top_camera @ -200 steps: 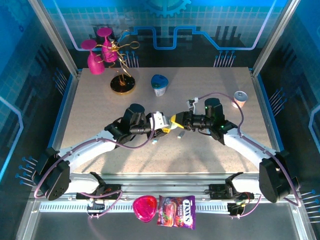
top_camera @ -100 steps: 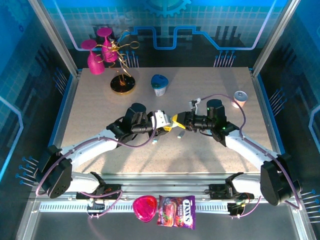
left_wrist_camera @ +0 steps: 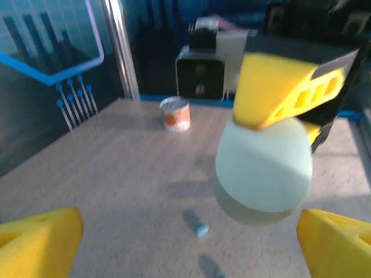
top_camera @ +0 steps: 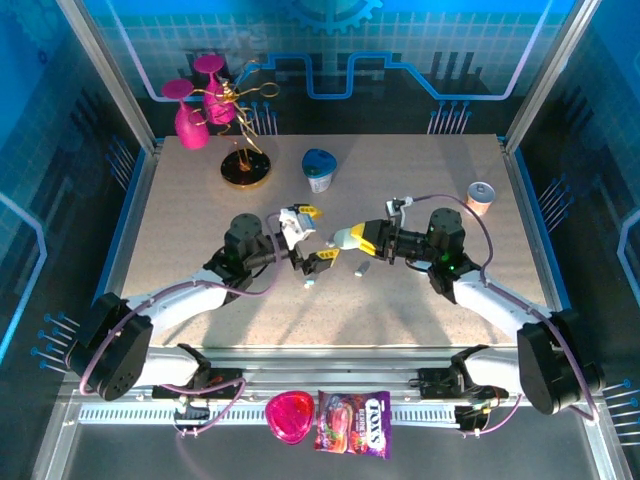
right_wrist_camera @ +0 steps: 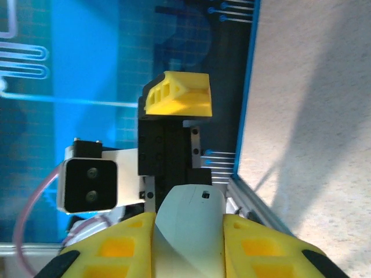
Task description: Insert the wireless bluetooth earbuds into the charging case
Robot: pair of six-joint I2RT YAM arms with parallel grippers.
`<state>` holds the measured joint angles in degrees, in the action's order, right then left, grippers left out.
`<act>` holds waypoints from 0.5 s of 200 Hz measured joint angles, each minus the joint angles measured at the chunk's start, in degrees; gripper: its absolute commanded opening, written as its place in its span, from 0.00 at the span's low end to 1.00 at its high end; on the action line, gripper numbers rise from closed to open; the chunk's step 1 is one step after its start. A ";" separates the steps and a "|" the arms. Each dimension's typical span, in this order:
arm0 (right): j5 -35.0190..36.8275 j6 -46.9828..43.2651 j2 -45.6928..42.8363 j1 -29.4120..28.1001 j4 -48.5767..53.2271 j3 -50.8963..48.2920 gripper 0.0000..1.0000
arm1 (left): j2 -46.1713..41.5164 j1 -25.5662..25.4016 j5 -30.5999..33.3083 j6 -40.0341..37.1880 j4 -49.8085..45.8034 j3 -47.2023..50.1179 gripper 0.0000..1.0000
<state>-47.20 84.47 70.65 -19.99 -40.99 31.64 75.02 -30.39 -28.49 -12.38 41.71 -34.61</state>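
Earbuds lie loose on table — right gripper clamps pale case, left gripper spread wide.

The speckled beige counter carries a few scattered things. At its far left corner hang two pink goblets, and just right of them is a gold stand on a round base. A blue-lidded cup sits toward the far side, near the centre line. A small can stands by the far right edge. Near the middle lies an earbud; a second earbud lies apart from it, to its left and a little nearer.
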 measured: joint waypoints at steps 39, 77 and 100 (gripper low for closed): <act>-0.44 13.68 4.63 0.15 -19.74 -1.42 0.16 | 3.69 0.24 -7.02 9.31 19.47 0.76 0.99; 0.02 20.26 5.88 -0.07 -29.55 -1.40 0.16 | 8.15 0.24 -10.01 15.04 30.51 0.76 0.97; 0.22 21.46 5.86 -0.79 -30.64 -0.74 0.16 | 8.66 0.17 -10.67 16.31 33.24 0.76 0.91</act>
<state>-46.98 105.93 76.51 -20.78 -71.64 30.89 83.68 -30.22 -39.16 3.92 74.96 -33.85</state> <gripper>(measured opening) 0.249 0.934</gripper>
